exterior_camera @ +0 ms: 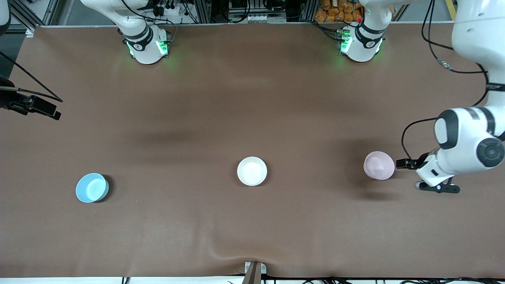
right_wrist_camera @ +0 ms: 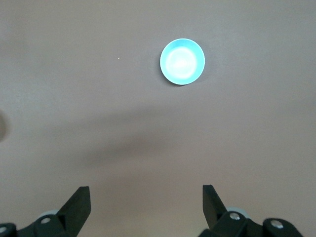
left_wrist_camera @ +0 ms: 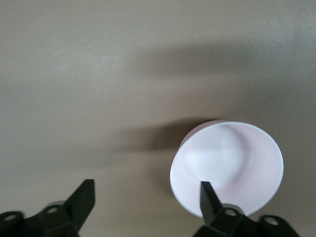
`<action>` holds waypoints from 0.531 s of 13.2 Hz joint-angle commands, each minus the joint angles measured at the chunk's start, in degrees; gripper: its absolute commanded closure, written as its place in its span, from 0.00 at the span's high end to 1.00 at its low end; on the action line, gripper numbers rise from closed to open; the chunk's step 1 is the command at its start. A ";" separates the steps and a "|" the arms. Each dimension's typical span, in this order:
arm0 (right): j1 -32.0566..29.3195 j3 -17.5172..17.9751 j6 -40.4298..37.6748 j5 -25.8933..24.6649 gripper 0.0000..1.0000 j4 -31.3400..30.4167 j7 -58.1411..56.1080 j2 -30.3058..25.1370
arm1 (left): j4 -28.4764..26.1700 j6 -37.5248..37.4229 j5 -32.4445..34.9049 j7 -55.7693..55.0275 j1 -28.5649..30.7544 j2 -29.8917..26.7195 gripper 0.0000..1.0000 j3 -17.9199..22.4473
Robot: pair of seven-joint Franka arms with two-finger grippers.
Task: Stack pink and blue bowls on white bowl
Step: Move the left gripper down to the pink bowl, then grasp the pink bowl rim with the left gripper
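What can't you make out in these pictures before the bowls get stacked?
- Right gripper: at the left edge of the front view; only its open fingertips show in its wrist view.
- Left gripper beside the pink bowl: whether a finger touches the rim; its wrist view shows one overlapping it.
- White bowl: in neither wrist view.

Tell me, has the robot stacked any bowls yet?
Not yet. The glossy white bowl is empty mid-table. The left gripper is open beside the pale pink bowl, one finger over its rim. The right gripper hangs open high above the table, with the sky-blue bowl untouched. Both bowls remain to be stacked.
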 commanded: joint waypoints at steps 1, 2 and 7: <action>0.98 0.13 -0.35 -0.51 1.00 0.39 -0.19 -1.01 | 0.12 1.84 -0.01 -0.38 -1.08 1.25 0.81 -0.01; 1.60 0.13 -0.35 -0.51 1.00 0.74 -0.19 -0.92 | 0.12 2.80 -0.10 -0.38 -1.17 1.70 0.77 -0.01; 3.80 0.13 -0.35 -0.60 1.00 2.24 -0.11 -1.01 | -0.31 3.17 -0.10 -0.47 -1.17 3.46 0.48 -0.63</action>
